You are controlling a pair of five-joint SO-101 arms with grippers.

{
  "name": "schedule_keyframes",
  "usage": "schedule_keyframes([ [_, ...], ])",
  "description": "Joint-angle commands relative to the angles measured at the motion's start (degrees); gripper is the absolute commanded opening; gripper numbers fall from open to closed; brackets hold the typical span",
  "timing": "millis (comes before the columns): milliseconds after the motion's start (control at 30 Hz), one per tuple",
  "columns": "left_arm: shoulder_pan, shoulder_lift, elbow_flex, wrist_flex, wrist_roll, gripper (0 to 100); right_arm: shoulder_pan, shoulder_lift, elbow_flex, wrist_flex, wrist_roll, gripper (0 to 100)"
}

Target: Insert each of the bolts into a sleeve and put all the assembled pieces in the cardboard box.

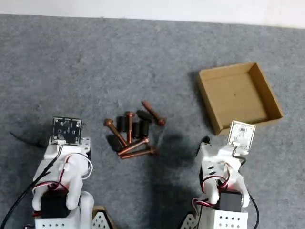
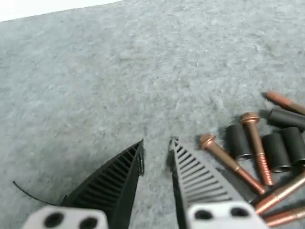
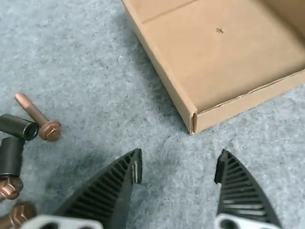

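Mid-surface [image 1: 71, 57], from above, bolts [image 1: 129, 136] and sleeves [image 1: 136, 126] lie heaped; the box [image 1: 208, 101] sits empty, well apart. At the left wrist, the left claw [image 2: 157, 143], slightly parted and empty, should pinch the nearest bolt [image 2: 228, 160] mid-shank. At the right wrist, the right claw [image 3: 181, 155] gapes empty beside the box.
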Motion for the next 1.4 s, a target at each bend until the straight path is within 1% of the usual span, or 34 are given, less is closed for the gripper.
schedule_keyframes([
  [0, 1.27, 10.86, -5.41, -4.48, -0.26, 10, -0.57, -0.04, -0.48, 0.31, 0.70, 23.8],
  [100, 1.27, 24.84, -9.89, -8.09, 0.00, 11, -0.57, -0.04, -0.48, 0.13, 0.70, 23.8],
  [233, 1.63, 42.33, -16.22, -10.02, 0.18, 11, -0.57, -0.04, -0.48, 0.13, 0.70, 23.8],
  [300, 1.45, 48.31, -17.27, -11.43, 2.64, 11, -0.57, -0.04, -0.48, 0.13, 0.70, 23.8],
  [400, -0.57, 53.93, -15.52, -15.82, 5.01, 11, -0.57, -0.04, -0.75, 0.40, 0.70, 23.8],
  [533, -4.44, 54.90, -10.33, -22.86, 5.27, 11, -0.57, 0.13, -0.92, 0.57, 0.70, 23.8],
  [600, -4.79, 54.90, -9.98, -23.38, 5.36, 11, -1.45, 0.66, -0.92, 0.57, 0.70, 23.8],
  [667, -4.79, 54.90, -9.98, -23.38, 5.36, 11, -5.05, 0.75, -1.10, 1.10, 0.70, 23.8],
  [767, -4.97, 54.90, -9.98, -23.38, 5.36, 11, -13.23, 1.01, -3.91, 1.63, 3.34, 23.8],
  [833, -5.05, 54.90, -9.89, -23.38, 5.36, 11, -17.45, 3.21, -5.58, 0.92, 4.13, 23.8],
  [967, -5.05, 54.90, -9.89, -23.38, 5.36, 11, -20.62, 14.29, -8.22, -3.56, 5.01, 23.8],
  [1100, -5.05, 54.90, -9.80, -23.56, 5.36, 11, -25.19, 29.32, -17.89, -4.79, 8.53, 23.8],
  [1233, -5.05, 54.99, -9.71, -23.65, 5.36, 11, -31.25, 42.51, -29.05, -4.79, 6.24, 23.8],
  [1367, -5.05, 55.16, -9.71, -23.65, 5.36, 11, -32.40, 53.32, -37.85, -5.85, 2.55, 23.8],
])
